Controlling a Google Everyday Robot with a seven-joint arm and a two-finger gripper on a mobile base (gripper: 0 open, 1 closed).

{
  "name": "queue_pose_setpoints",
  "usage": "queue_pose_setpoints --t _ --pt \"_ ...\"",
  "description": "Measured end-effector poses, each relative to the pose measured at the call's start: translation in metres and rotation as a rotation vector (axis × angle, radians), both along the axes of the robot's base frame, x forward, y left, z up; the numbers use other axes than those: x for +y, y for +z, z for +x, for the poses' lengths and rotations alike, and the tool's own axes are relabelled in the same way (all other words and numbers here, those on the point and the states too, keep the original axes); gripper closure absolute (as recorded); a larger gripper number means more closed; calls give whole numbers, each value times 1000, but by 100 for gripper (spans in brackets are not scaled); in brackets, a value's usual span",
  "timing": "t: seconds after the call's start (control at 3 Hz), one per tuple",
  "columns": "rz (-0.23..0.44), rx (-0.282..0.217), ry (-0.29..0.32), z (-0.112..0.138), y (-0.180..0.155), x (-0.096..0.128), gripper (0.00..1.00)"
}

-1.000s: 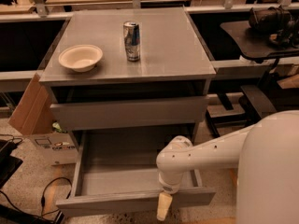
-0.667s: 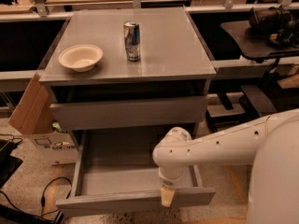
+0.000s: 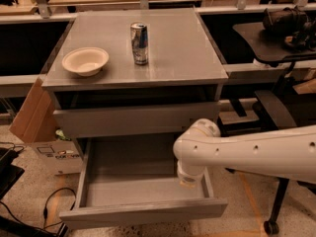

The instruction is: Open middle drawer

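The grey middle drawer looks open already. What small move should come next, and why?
Probably raise the white arm's tool straight up, out of the wide grey middle drawer. The drawer stands pulled far out, its inside showing, so the task looks done; the tool hangs low by its right wall.

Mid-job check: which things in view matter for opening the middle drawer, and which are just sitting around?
Job:
middle drawer, pulled out
claw, low over its right side

Lying about:
bowl and can on the cabinet top
cardboard box at left
upper drawer, partly open
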State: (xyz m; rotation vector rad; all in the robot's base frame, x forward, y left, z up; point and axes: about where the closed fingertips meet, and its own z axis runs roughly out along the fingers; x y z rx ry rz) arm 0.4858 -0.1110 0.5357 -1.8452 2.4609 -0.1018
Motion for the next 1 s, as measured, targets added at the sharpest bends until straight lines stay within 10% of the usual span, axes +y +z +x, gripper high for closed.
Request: queue_pose_setpoints --t 0.67,1.0 --pt "120 -55 100 25 -69 -34 100" --pt "144 -64 46 38 -140 -35 100"
